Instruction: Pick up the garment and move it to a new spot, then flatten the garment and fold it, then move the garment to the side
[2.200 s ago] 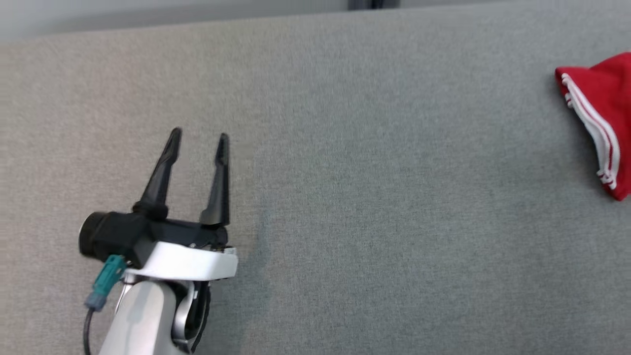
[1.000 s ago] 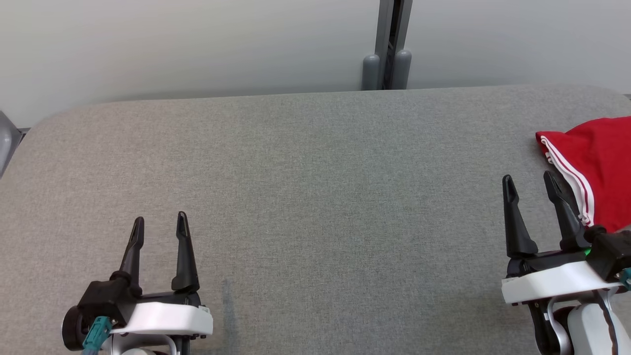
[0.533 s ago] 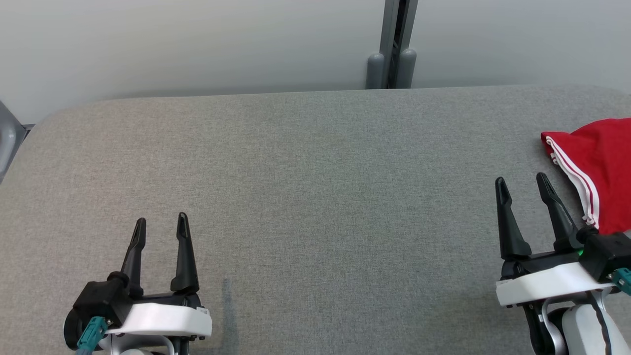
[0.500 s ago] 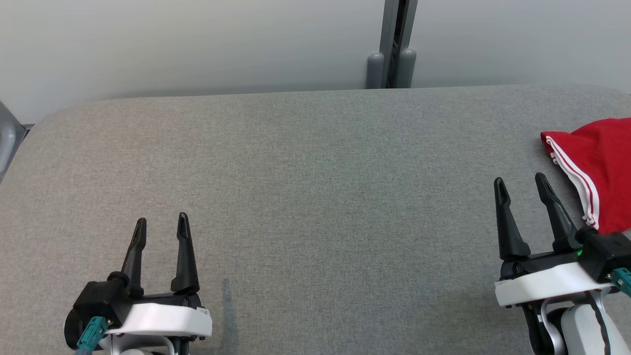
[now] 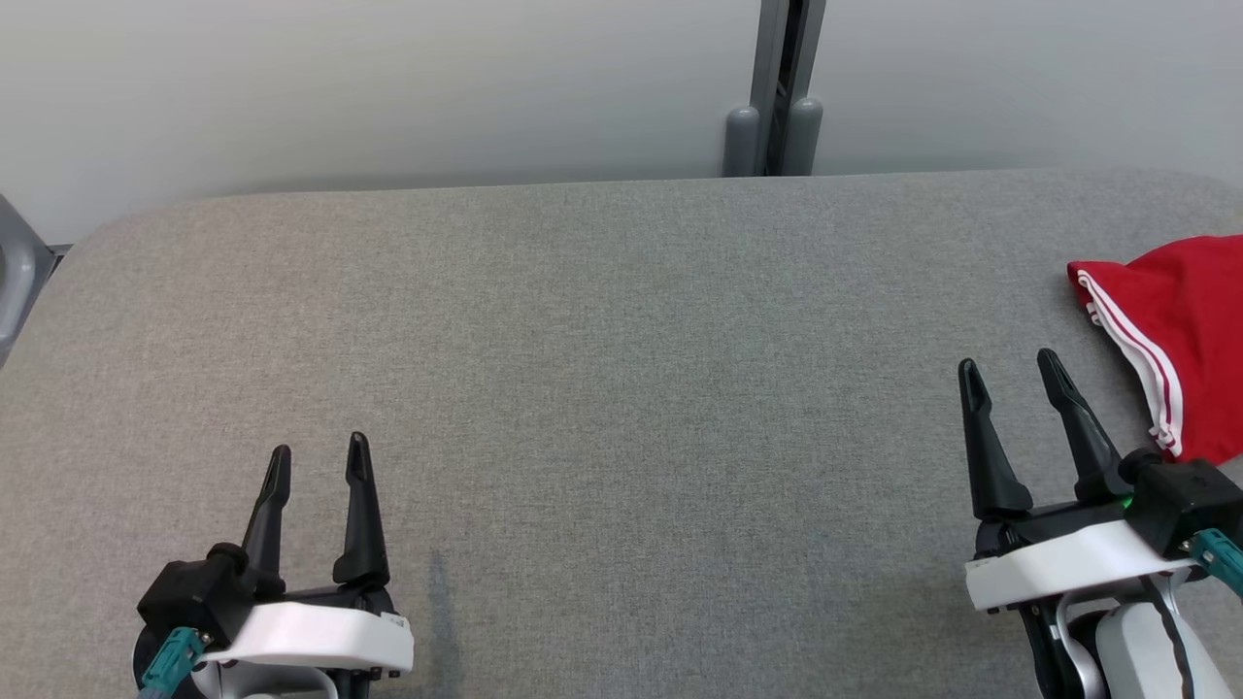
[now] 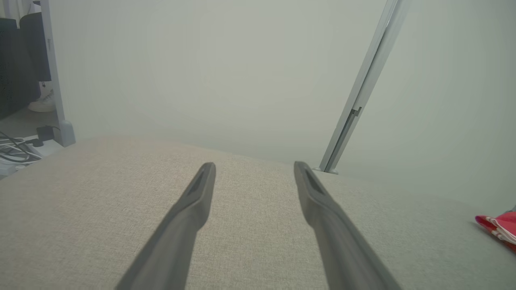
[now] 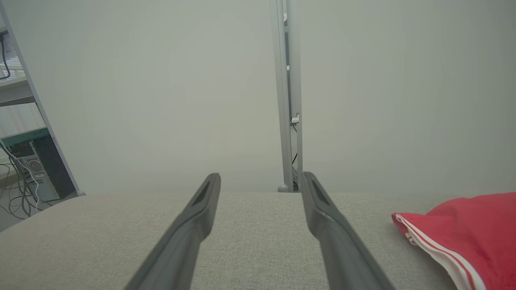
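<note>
The red garment (image 5: 1190, 320), edged with white stripes, lay bunched at the far right side of the grey fabric tabletop (image 5: 621, 388). The right border of the head view cut part of it off. The right claw (image 5: 1007, 361) stood at the lower right of that view. Its two dark fingers were spread and pointed toward the pale wall, with nothing between them. The garment lay just to the right of this claw and a little farther forward, with its striped hem running down alongside the outer finger. The hem's lower end met the dark block on the wrist in the head view, but contact there could not be judged. In the right wrist view the cloth sat to the right of the right-hand finger, with a strip of tabletop showing between them.

The left claw (image 5: 319, 447) stood at the lower left, also spread and holding nothing. It was well apart from the garment, with the wide middle of the tabletop between them. In the left wrist view the garment was a small red patch at the right edge. A grey upright post (image 5: 777, 87) rose behind the tabletop's far edge.
</note>
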Robot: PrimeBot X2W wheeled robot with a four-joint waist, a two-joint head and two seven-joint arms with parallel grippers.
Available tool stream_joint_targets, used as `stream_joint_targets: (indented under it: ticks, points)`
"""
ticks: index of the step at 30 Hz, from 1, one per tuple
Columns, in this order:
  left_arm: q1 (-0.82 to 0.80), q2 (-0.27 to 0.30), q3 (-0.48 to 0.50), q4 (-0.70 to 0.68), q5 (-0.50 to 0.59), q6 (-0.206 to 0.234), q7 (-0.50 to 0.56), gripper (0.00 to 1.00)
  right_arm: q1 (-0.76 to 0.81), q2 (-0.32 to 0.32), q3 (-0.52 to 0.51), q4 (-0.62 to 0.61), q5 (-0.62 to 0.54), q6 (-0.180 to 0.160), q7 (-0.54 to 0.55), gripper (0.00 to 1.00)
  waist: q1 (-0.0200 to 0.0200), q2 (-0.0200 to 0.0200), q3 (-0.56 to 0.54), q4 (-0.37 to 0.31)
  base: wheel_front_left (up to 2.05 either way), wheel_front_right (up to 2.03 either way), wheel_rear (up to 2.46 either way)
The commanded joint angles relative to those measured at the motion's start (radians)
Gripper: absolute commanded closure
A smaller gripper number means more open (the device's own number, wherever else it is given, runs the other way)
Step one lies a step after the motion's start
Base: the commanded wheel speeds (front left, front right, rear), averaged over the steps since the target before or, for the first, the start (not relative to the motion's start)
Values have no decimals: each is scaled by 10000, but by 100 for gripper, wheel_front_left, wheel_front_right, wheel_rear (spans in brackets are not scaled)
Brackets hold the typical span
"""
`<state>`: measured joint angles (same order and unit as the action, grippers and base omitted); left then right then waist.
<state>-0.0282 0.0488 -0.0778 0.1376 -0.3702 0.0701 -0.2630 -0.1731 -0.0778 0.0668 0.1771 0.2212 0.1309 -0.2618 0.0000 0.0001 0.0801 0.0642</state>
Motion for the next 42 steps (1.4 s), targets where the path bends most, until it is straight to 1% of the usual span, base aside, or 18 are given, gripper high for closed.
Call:
stream_joint_targets:
  ticks: [1,11,24,25,29,31,42]
  points:
    - [-3,45,53,34,-27,-77,1,0,26,-101,-1,44,74,-3,-50,0,0,-1,-2,10,0,0,0]
    - [-4,47,116,117,-284,-47,1,0,-14,-140,108,10,-44,-3,-50,0,0,-1,-26,48,0,0,0]
    - [-34,47,222,277,-483,-186,1,0,71,-176,226,45,-125,-3,-50,0,0,-1,-79,145,0,0,0]
    - [5,-6,185,303,-462,-161,2,100,11,-99,222,55,-29,0,2,100,0,-1,-80,142,0,0,0]
    - [194,-78,138,634,-555,-173,27,100,269,0,250,366,101,0,53,100,0,-1,-86,138,0,0,0]
    - [131,-73,143,663,-1068,-250,153,100,316,3,112,346,700,0,224,100,0,-1,-102,118,0,0,0]
    - [-142,-56,161,840,-2810,-518,588,100,495,4,-373,263,2735,0,826,100,0,-1,-164,50,0,0,0]
